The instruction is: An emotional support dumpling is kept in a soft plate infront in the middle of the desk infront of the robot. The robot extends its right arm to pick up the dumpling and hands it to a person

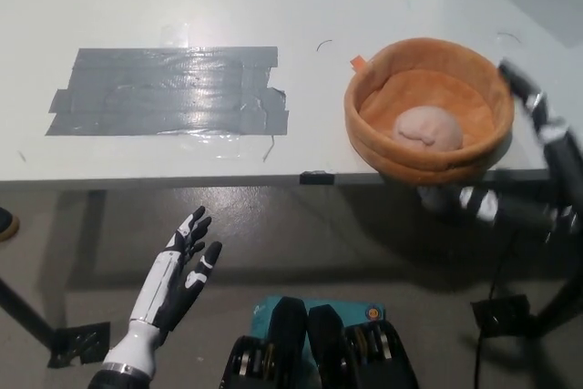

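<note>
Dumpling (426, 127), a pale pink plush lump, lies inside the orange soft plate (369, 120), toward the plate's near side, resting against its inner floor. The plate sits at the near edge of the white tabletop (182, 6), right of centre, its front wall slightly overhanging the edge.

Right robot hand (537, 148), black, is at the plate's right rim, fingers spread; it grips nothing, and the dumpling is untouched. Motion blur hides any exact contact with the rim: cannot tell whether the fingers touch the fabric.

Step in hand, as judged: reach for the dumpling. To do it well, the hand should move over the right wall and come down into the bowl from above, not push from the side, since the soft plate is likely to slide or tip off the edge. Close the fingers around the dumpling's dome, then lift straight up clear of the rim.

Left robot hand (187, 266), white, rests below the tabletop edge at lower left, fingers apart, empty.

Surroundings: grey duct-tape patch (168, 90) on the tabletop, well apart from the plate, no obstruction. A small orange tag (357, 63) on the plate's far-left rim. No person visible.
</note>
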You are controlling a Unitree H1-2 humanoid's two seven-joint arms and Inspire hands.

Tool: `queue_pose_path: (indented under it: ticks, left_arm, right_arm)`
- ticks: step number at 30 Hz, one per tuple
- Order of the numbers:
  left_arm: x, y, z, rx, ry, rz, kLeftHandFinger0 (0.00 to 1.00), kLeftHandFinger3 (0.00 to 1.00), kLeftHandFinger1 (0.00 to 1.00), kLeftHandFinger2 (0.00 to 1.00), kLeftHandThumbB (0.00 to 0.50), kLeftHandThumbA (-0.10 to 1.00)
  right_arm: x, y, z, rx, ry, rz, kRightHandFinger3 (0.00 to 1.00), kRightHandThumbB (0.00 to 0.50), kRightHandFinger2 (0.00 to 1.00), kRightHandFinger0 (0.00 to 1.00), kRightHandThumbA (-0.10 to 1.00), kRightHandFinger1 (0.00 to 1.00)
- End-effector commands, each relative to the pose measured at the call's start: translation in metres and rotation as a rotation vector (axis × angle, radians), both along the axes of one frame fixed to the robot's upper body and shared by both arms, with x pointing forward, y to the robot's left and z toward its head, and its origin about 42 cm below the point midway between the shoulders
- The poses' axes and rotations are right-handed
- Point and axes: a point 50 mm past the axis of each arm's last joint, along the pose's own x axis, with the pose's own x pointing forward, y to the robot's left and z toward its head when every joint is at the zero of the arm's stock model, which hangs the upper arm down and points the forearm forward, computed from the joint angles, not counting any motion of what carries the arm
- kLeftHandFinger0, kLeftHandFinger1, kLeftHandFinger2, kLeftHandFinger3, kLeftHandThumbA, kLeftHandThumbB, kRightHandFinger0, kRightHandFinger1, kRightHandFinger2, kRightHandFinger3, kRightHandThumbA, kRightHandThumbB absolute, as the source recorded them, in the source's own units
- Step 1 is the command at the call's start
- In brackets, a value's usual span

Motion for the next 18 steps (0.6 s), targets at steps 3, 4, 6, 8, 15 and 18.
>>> queue_pose_path:
  ticks: [3, 4, 6, 8, 15, 18]
  left_arm:
    - [0.009, 0.006, 0.024, 0.037, -0.089, -0.005, 1.00, 1.00, 1.00, 1.00, 0.055, 0.86]
    - [0.010, 0.005, 0.025, 0.042, -0.094, -0.010, 1.00, 1.00, 1.00, 1.00, 0.046, 0.86]
    - [0.011, 0.004, 0.027, 0.049, -0.093, -0.012, 1.00, 1.00, 1.00, 1.00, 0.060, 0.87]
    - [0.011, 0.003, 0.027, 0.049, -0.096, -0.012, 1.00, 1.00, 1.00, 1.00, 0.059, 0.87]
    - [0.011, 0.003, 0.029, 0.056, -0.101, -0.017, 1.00, 1.00, 1.00, 1.00, 0.053, 0.86]
    - [0.013, 0.002, 0.030, 0.062, -0.109, -0.015, 1.00, 1.00, 1.00, 1.00, 0.056, 0.87]
  right_arm:
    - [0.068, 0.001, 0.124, -0.345, 0.134, -0.039, 1.00, 0.303, 1.00, 1.00, 1.00, 1.00]
    - [0.079, 0.005, 0.128, -0.397, 0.145, -0.060, 1.00, 0.316, 1.00, 1.00, 1.00, 1.00]
    - [0.095, 0.012, 0.133, -0.478, 0.166, -0.086, 1.00, 0.347, 1.00, 1.00, 1.00, 1.00]
    - [0.111, 0.021, 0.135, -0.523, 0.197, -0.094, 1.00, 0.329, 1.00, 1.00, 1.00, 1.00]
    - [0.161, 0.048, 0.114, -0.604, 0.397, -0.058, 1.00, 0.330, 1.00, 1.00, 1.00, 1.00]
    - [0.171, 0.053, 0.099, -0.618, 0.465, -0.049, 1.00, 0.337, 1.00, 1.00, 1.00, 1.00]
